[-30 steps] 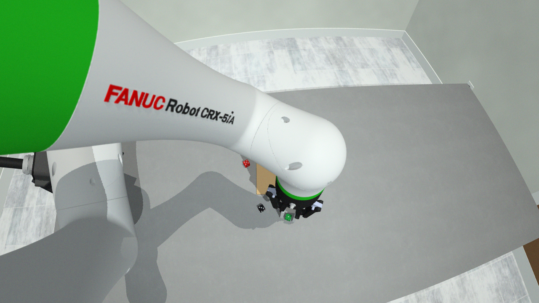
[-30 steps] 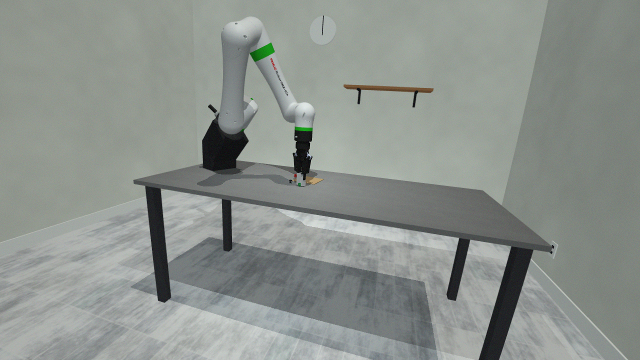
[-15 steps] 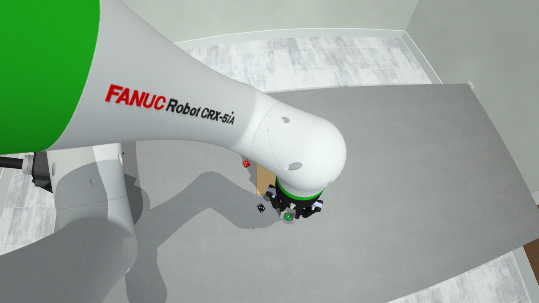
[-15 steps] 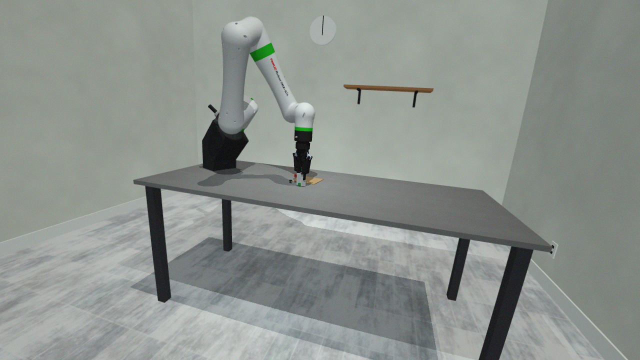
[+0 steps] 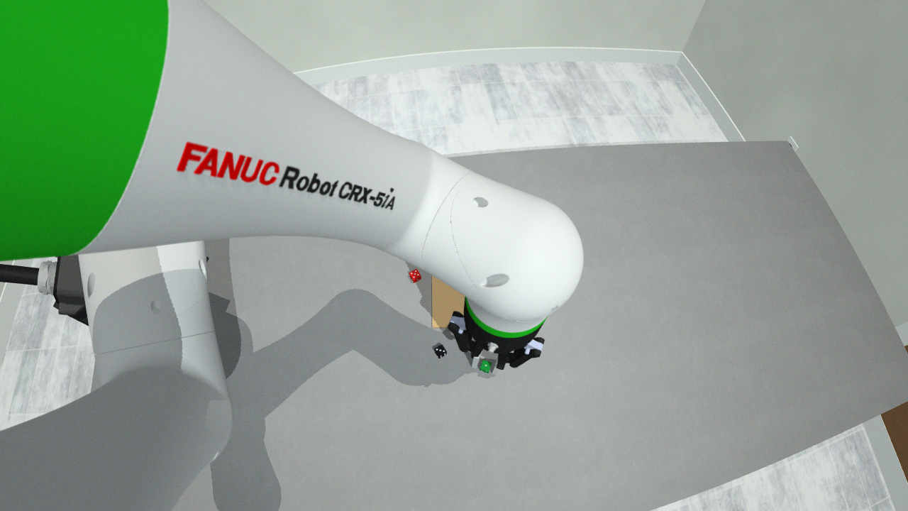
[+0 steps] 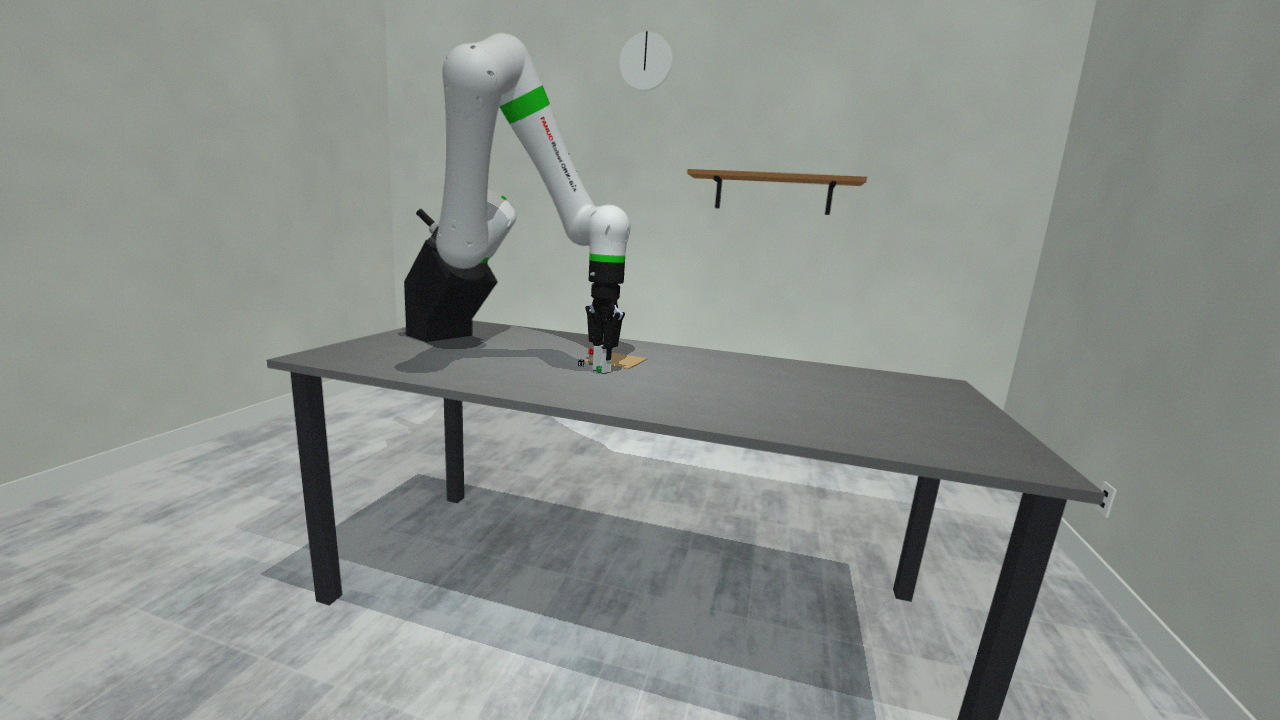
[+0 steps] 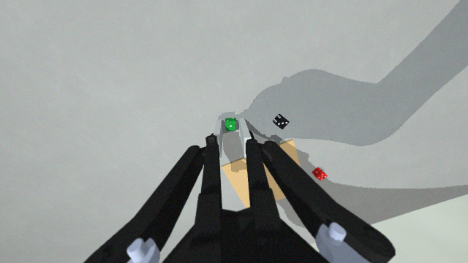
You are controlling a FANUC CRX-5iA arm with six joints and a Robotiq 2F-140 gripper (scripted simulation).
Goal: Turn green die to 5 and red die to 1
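Note:
The green die (image 7: 230,124) lies on the grey table just off the tan mat, one white pip facing the wrist camera. My gripper (image 7: 230,126) points straight down with its fingertip pads on either side of the green die, a small gap on each side. The fingers are partly open and not clamped on it. In the top view the green die (image 5: 484,365) shows between the fingers of my gripper (image 5: 486,368). The black die (image 7: 281,121) lies on the table beside the mat, three pips visible. The red die (image 7: 319,174) lies on the table off the mat's other side.
The arm's wrist covers most of the mat (image 5: 441,304) in the top view. The black die (image 5: 438,350) and the red die (image 5: 413,275) lie close to the mat's edges. The table edges are far off.

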